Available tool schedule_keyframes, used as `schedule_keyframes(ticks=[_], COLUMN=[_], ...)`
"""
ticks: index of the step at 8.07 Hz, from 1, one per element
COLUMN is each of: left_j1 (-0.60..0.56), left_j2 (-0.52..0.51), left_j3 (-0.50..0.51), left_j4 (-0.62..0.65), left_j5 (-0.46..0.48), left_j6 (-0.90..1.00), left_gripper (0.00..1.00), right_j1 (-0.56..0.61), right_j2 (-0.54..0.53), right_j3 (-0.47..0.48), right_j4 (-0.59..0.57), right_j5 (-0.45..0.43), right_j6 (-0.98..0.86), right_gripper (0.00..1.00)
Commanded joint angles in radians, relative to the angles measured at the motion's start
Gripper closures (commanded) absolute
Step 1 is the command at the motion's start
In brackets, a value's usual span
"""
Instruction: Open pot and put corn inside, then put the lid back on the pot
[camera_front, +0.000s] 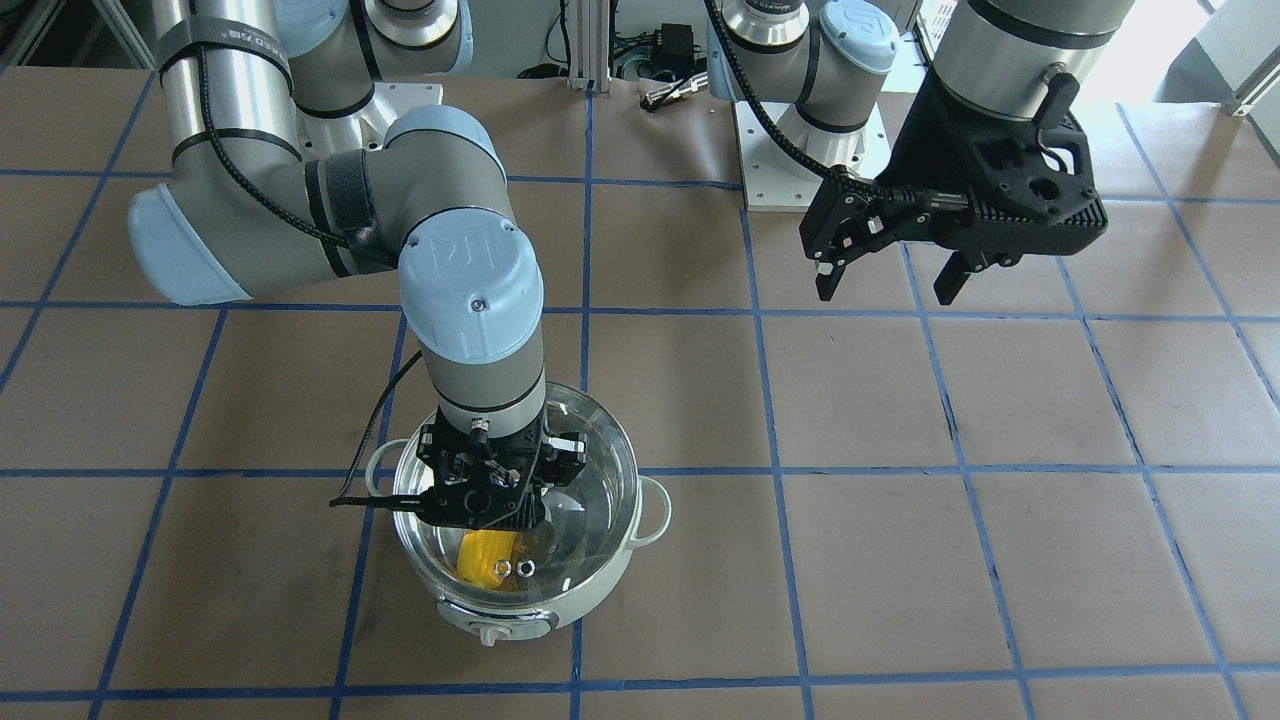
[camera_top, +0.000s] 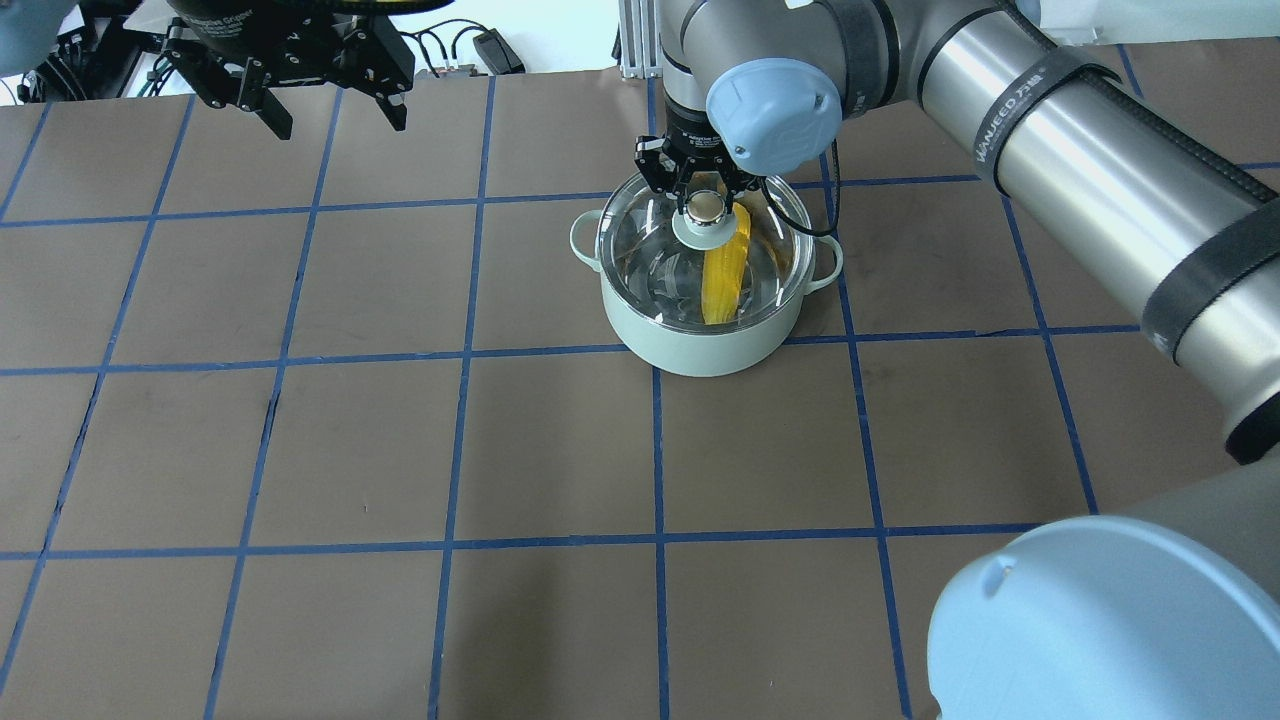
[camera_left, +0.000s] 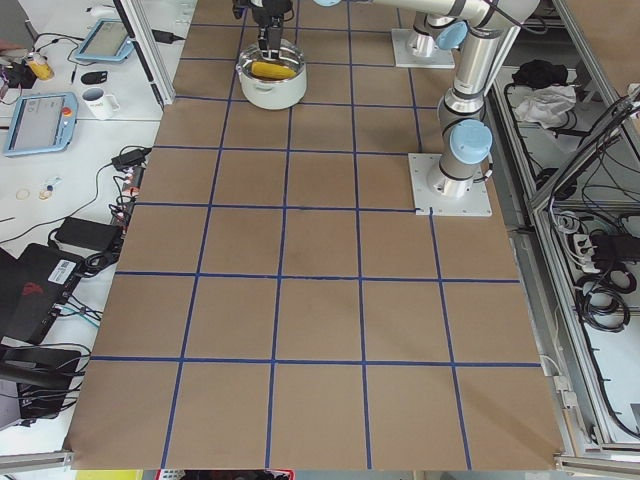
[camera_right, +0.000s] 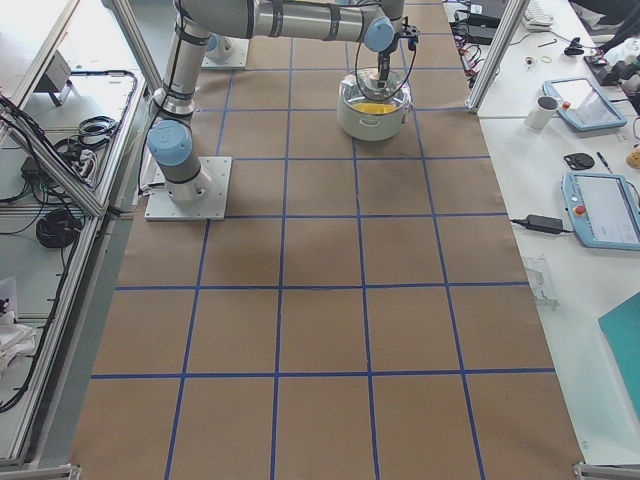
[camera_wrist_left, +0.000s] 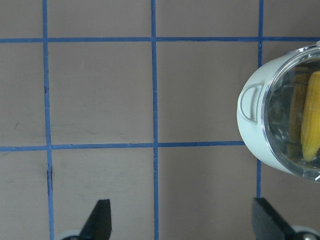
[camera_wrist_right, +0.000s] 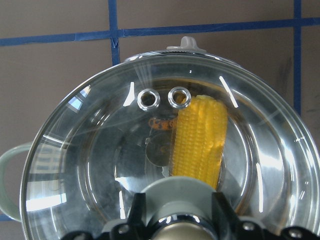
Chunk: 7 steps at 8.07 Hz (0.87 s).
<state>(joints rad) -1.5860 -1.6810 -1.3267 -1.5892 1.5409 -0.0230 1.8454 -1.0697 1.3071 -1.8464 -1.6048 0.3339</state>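
Observation:
The pale mint-green pot (camera_top: 700, 345) stands on the table, with the yellow corn (camera_top: 722, 280) lying inside it. The clear glass lid (camera_top: 650, 260) sits over the pot's rim. My right gripper (camera_top: 706, 200) is straight above the pot, shut on the lid's beige knob. In the right wrist view the corn (camera_wrist_right: 200, 135) shows through the lid (camera_wrist_right: 90, 165), next to two metal vent rings. My left gripper (camera_front: 885, 292) is open and empty, raised far from the pot (camera_front: 520, 610). The left wrist view shows the pot (camera_wrist_left: 255, 135) at its right edge.
The table is brown paper marked with a blue tape grid (camera_top: 460, 350). The right arm's wrist (camera_front: 470, 270) hangs over the pot. Arm base plates (camera_front: 810, 150) and cables lie at the robot's edge of the table. Side benches hold tablets and a mug (camera_right: 547, 110).

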Motion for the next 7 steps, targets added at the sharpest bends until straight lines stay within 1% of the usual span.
schedule_keyframes(ticks=[1, 2, 3, 4, 5, 7], left_j1=[0.000, 0.000, 0.000, 0.000, 0.000, 0.000], left_j2=[0.000, 0.000, 0.000, 0.000, 0.000, 0.004], left_j3=[0.003, 0.000, -0.002, 0.003, 0.006, 0.007], left_j4=[0.000, 0.000, 0.000, 0.000, 0.000, 0.000], left_j5=[0.001, 0.001, 0.001, -0.001, 0.001, 0.001], left_j6=[0.000, 0.000, 0.000, 0.000, 0.000, 0.001], left_gripper=[0.00, 0.00, 0.00, 0.00, 0.00, 0.00], right_j1=[0.000, -0.002, -0.002, -0.003, -0.003, -0.003], right_j2=[0.001, -0.007, -0.034, -0.079, -0.164, -0.336], right_j3=[0.004, 0.006, 0.024, 0.064, 0.116, 0.254], right_j4=[-0.045, -0.044, -0.040, -0.036, -0.022, -0.022], right_j5=[0.002, 0.000, 0.000, -0.004, 0.002, 0.003], right_j6=[-0.018, -0.032, -0.042, -0.047, -0.052, -0.052], right_gripper=[0.05, 0.00, 0.00, 0.00, 0.00, 0.00])
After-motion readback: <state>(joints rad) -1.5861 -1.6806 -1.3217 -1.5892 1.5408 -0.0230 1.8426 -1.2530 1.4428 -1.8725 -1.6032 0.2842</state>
